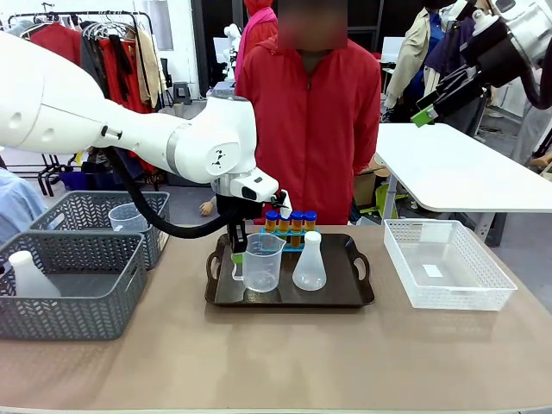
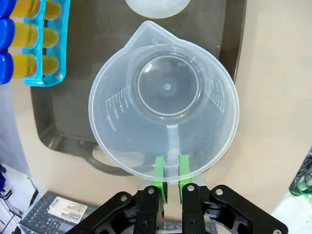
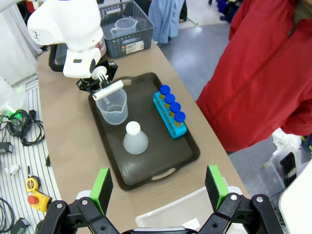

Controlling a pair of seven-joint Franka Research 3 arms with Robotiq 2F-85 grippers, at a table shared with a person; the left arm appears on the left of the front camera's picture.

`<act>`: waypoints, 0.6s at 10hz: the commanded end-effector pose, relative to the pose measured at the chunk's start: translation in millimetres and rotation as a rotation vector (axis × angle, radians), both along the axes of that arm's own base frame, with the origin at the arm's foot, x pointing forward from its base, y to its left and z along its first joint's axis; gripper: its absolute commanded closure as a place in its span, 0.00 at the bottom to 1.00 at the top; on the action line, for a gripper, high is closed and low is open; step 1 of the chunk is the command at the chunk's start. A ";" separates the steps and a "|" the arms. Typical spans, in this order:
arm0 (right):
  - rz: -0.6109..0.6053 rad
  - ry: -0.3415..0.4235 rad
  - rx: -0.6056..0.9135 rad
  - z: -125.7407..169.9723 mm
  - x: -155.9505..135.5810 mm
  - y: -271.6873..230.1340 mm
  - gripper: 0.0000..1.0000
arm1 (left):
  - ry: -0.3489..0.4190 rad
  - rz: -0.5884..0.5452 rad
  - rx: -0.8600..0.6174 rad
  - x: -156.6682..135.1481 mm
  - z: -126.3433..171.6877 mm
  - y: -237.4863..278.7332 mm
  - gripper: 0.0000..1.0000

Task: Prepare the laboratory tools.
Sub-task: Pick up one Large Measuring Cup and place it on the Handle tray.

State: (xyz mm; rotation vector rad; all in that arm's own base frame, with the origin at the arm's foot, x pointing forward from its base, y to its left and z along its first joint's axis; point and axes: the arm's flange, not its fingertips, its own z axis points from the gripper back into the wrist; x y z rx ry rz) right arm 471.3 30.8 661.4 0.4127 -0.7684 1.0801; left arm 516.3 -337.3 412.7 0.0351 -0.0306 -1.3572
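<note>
The left end effector [image 2: 169,171] is clenched on the handle of the clear measuring beaker [image 2: 165,100] at lower centre of the left wrist frame, keeping it upright on the dark tray [image 1: 358,297], presumably so it sets down level. Just beside it stand the conical flask [image 1: 309,262] and, behind, the blue rack [image 3: 166,116] of four blue-capped tubes [image 1: 290,222], leaving little clearance. The right end effector [image 3: 159,185] hangs released above the tabletop [image 1: 259,362], near a white basket [image 1: 444,263]; grey baskets [image 1: 78,272] sit at front-view left.
</note>
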 end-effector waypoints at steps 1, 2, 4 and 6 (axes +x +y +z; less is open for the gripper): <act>0.007 -0.003 0.005 1.5 -0.8 0.2 0.00 | -0.004 0.013 -0.019 -3.7 -3.9 7.2 1.00; 0.007 -0.003 0.005 1.5 -0.8 0.2 0.00 | -0.002 0.021 -0.013 -2.8 -8.0 8.5 1.00; 0.007 -0.003 0.005 1.5 -0.8 0.2 0.00 | 0.005 0.033 -0.010 -0.6 -13.8 12.4 1.00; 0.007 -0.003 0.005 1.5 -0.8 0.2 0.00 | 0.011 0.040 -0.010 1.3 -18.7 14.4 0.97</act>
